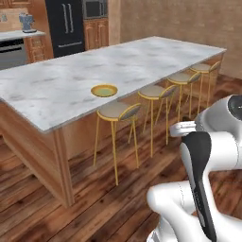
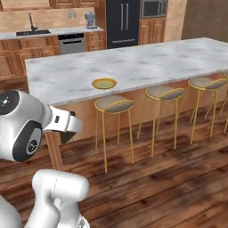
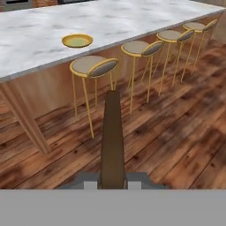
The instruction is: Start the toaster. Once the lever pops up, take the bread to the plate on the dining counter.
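My gripper point(image 3: 112, 184) is closed on the bread point(image 3: 112, 141), which I hold edge-on between the two fingertips point(image 3: 90, 185); in the hand view the slice appears as a thin brown strip rising from the fingertips, above the wooden floor point(image 3: 176, 132) in front of the dining counter point(image 1: 56, 85). The slice is clear of the floor and well apart from the counter. The plate point(image 1: 104, 90) sits on the counter's marble top, near the edge that faces me, with its centre bare. Directly below that edge, just in front of the plate, stands the nearest stool point(image 1: 116, 112), a round tan seat on thin yellow legs. Three further stools point(image 1: 156, 92) line the same side of the counter, running away from the plate toward the far end. In the hand view the plate point(image 3: 77, 41) lies beyond and to the left of the top of the bread. My wrist point(image 2: 62, 122) shows in the right base view, held out toward the counter at a level above its top. Behind the counter, on the far wall, stand a black refrigerator point(image 2: 122, 22) and wooden cabinets point(image 2: 151, 29).
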